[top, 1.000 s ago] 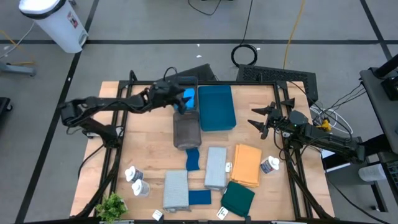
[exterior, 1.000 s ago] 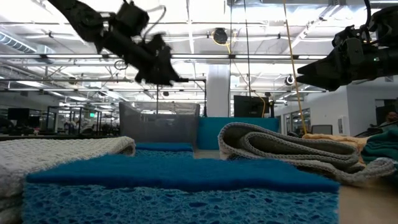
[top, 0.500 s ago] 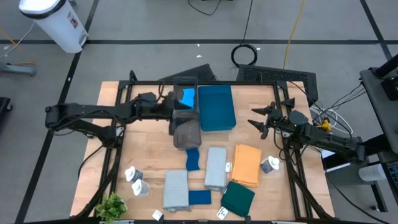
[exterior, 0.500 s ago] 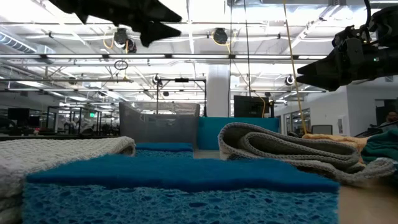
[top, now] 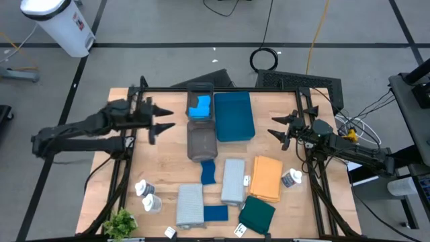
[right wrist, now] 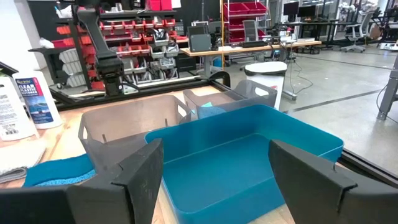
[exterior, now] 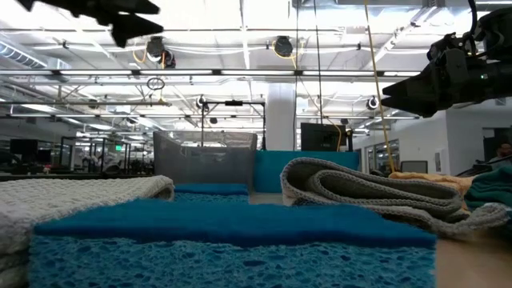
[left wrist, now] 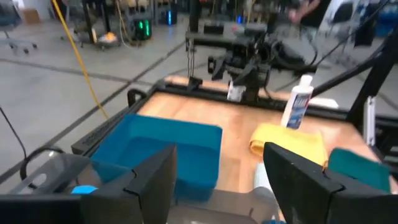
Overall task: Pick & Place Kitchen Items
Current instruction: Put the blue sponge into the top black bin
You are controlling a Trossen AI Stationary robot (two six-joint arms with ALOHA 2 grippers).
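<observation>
Kitchen items lie mostly along the table's near half: grey cloths (top: 233,180), an orange cloth (top: 267,177), a teal cloth (top: 257,214), sponges (top: 208,172) and white bottles (top: 148,195), with two sponges (top: 199,106) already in the grey tray (top: 201,140). The left gripper (top: 159,121) hangs open and empty, left of that tray. The right gripper (top: 281,130) waits open and empty, right of the teal tray (top: 233,115). For the next pick, the left arm would best drop squarely over one item, fingers straddling it. The low view is largely blocked by a sponge (exterior: 232,232), and the bottles' labels cannot be read from above.
</observation>
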